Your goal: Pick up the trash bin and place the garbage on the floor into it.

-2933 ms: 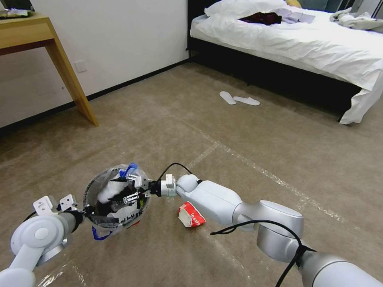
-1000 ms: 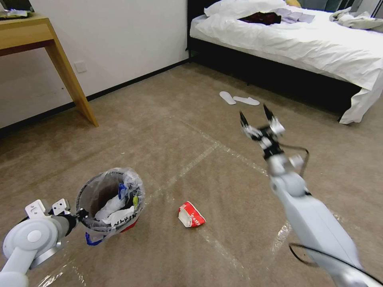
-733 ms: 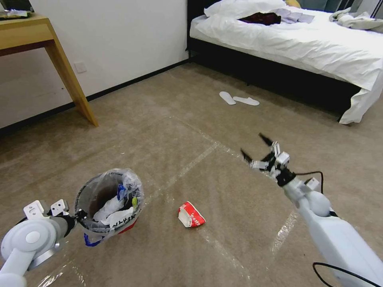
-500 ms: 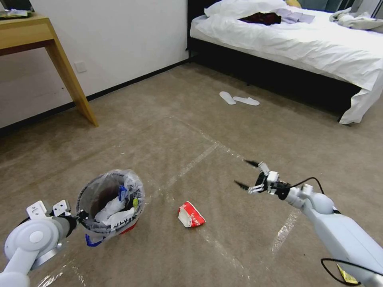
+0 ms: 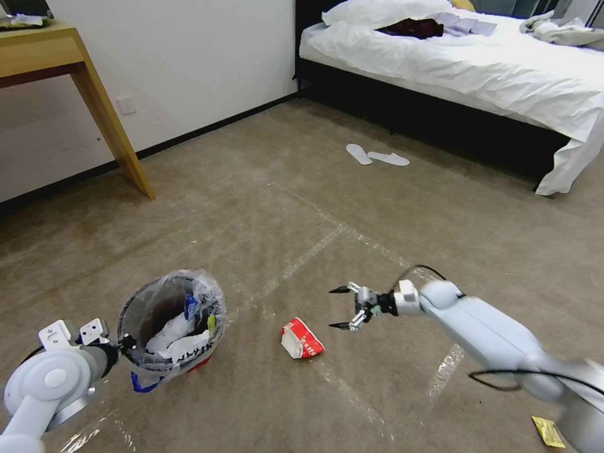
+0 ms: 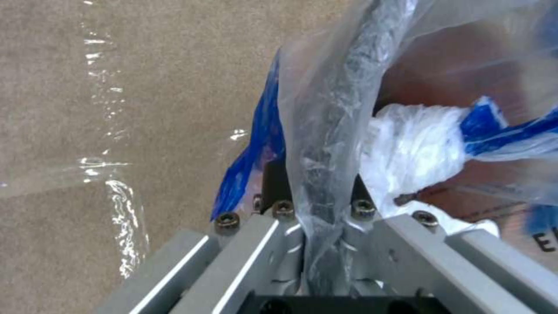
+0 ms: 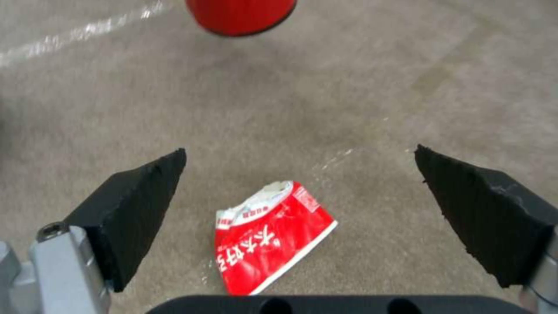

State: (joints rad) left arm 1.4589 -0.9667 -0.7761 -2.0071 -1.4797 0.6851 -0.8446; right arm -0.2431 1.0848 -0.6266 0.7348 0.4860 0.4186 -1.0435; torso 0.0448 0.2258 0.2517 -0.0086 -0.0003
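Note:
The small red trash bin (image 5: 170, 321), lined with a crinkled clear bag, hangs just above the floor (image 5: 283, 207) at the lower left. My left gripper (image 5: 123, 345) is shut on its rim; in the left wrist view the fingers (image 6: 279, 226) pinch the bagged rim (image 6: 348, 87). White tissues and a blue scrap lie inside. One piece of garbage, a crushed red-and-white carton (image 5: 301, 340), lies on the carpet right of the bin. My right gripper (image 5: 340, 307) hovers open just right of it. In the right wrist view the carton (image 7: 270, 237) lies below the spread gripper (image 7: 299, 149), with the bin's red base (image 7: 240, 15) beyond.
A wooden desk leg (image 5: 113, 126) stands at the back left by the wall. A bed (image 5: 503, 69) fills the back right, with a pair of white slippers (image 5: 376, 155) in front of it. A small yellow scrap (image 5: 548, 431) lies by my right arm. Shiny tape lines cross the carpet.
My right gripper left the bin's mouth, swung up and out to the right, then came down and leftward to just beside the carton, open. The bin stayed in my left gripper's hold.

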